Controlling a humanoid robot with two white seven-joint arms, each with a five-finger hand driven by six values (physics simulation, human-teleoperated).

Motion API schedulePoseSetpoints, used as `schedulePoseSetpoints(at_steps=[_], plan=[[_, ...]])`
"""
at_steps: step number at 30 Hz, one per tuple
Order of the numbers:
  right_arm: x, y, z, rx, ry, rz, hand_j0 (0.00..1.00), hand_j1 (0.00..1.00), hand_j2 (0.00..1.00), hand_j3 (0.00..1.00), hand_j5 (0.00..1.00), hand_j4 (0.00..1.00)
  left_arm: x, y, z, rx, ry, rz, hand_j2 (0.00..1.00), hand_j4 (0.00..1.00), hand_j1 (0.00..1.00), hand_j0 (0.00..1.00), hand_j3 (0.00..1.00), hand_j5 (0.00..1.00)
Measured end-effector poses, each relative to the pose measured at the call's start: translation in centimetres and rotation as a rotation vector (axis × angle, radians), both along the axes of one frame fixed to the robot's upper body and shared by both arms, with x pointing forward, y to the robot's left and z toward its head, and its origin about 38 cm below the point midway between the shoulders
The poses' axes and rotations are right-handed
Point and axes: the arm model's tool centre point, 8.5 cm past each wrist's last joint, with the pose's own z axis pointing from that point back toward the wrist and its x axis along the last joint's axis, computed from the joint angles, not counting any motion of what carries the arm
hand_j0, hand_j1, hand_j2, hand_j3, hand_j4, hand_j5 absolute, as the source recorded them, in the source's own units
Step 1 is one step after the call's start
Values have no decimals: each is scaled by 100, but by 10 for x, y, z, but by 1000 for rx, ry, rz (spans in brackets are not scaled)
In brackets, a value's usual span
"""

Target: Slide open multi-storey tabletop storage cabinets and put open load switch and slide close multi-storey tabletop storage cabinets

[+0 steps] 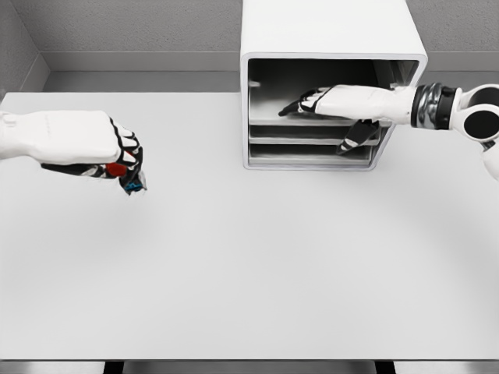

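A small red and blue load switch (125,174) is held at the left of the frame, clenched in the fingers of the left hand (93,144) above the white table (249,273). At upper right, the storage cabinet (327,47) is entered by the right hand (343,105), fingers extended inside its top compartment, nothing grasped.

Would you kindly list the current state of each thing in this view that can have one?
White multi-storey tabletop storage cabinet: upright at the table's far edge, top compartment open, two lower drawers pushed in.
Small load switch with red and blue parts: held above the white table.
Left hand: fingers curled around the switch.
Right hand: reaching into the open top compartment, holding nothing visible.
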Motion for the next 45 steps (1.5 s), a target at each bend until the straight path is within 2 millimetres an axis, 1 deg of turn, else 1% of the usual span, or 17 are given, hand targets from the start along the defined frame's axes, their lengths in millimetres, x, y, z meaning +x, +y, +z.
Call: schedulePoseSetpoints(at_steps=[2, 3, 5, 7, 12, 14, 21, 24, 28, 31, 34, 41, 42, 43, 45], plan=[[-2, -1, -1, 3, 4, -1, 100, 100, 100, 100, 100, 100, 1, -6, 2, -10, -6, -13, 34, 34, 34, 34, 34, 34], [-5, -4, -8, 3, 16, -5, 100, 100, 100, 100, 100, 100, 2, -8, 5, -15, -10, -19, 34, 34, 34, 34, 34, 34], [-10, -5, -8, -17, 5, 8, 100, 100, 100, 100, 100, 100, 2, -10, 8, -26, -16, -24, 34, 34, 34, 34, 34, 34], [-14, -2, -5, -17, -5, 34, 100, 100, 100, 100, 100, 100, 3, -12, 14, -40, -30, -29, 34, 34, 34, 34, 34, 34], [-25, 0, 1, -26, -25, 75, 100, 100, 100, 100, 100, 100, 5, -19, 27, -76, -58, -47, 34, 34, 34, 34, 34, 34], [-30, -1, -2, -24, -19, 79, 100, 100, 100, 100, 100, 100, 6, -22, 35, -86, -77, -54, 35, 35, 35, 35, 35, 35], [-37, -13, -5, -45, -15, 74, 100, 100, 100, 100, 100, 100, 9, -45, 45, -136, -104, -110, 34, 34, 34, 34, 34, 34], [-40, -17, -5, -50, -16, 71, 100, 100, 100, 100, 100, 100, 10, -56, 52, -150, -123, -138, 35, 35, 35, 35, 35, 35], [-45, -19, -2, -58, -25, 80, 100, 100, 100, 100, 100, 100, 11, -67, 57, -165, -133, -166, 34, 34, 34, 34, 34, 34], [-54, -22, -8, -59, -15, 81, 100, 100, 100, 100, 100, 100, 11, -72, 60, -171, -141, -179, 34, 34, 34, 34, 34, 34], [-59, -26, -5, -62, -27, 87, 100, 100, 100, 100, 100, 100, 11, -77, 63, -176, -149, -190, 34, 34, 34, 34, 34, 34], [-66, -28, 5, -62, -52, 100, 100, 100, 100, 100, 100, 100, 11, -85, 65, -185, -154, -211, 35, 35, 35, 35, 35, 35], [-71, -31, -1, -59, -38, 95, 100, 100, 100, 100, 100, 100, 11, -88, 67, -188, -157, -219, 35, 35, 35, 35, 35, 35], [-73, -33, -2, -60, -40, 94, 100, 100, 100, 100, 100, 100, 11, -91, 66, -191, -156, -226, 35, 35, 35, 35, 35, 35], [-75, -37, 6, -53, -61, 89, 100, 100, 100, 100, 100, 100, 11, -99, 65, -197, -155, -243, 35, 35, 35, 35, 35, 35]])
